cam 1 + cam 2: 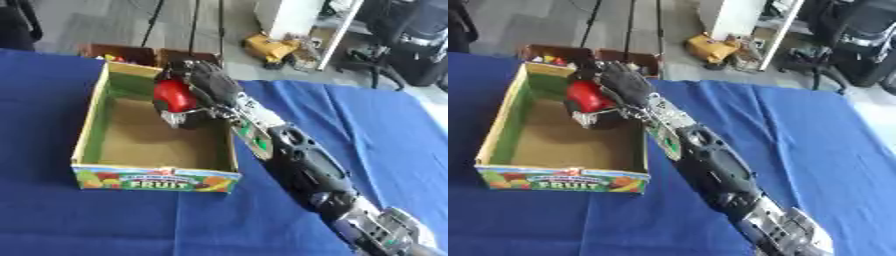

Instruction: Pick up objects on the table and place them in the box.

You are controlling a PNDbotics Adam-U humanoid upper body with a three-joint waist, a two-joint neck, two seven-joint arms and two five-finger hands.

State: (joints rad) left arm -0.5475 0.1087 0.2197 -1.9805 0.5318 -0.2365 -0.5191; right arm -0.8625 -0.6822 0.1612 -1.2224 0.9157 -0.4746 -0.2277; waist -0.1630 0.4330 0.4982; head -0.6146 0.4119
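My right hand (203,85) curls around a red object (174,95), over the far right part of the box (87,130). The box sits on blue cloth (52,220).

Red round object (175,95) held over open cardboard box (92,120)

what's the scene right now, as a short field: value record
right hand: curled round a red object, held over the box's far right part
box: open cardboard box, "FRUIT" printed on its front, floor bare where visible
surface: blue cloth on the table
left hand: not in view
behind the box: another small box holding coloured items, too small to identify
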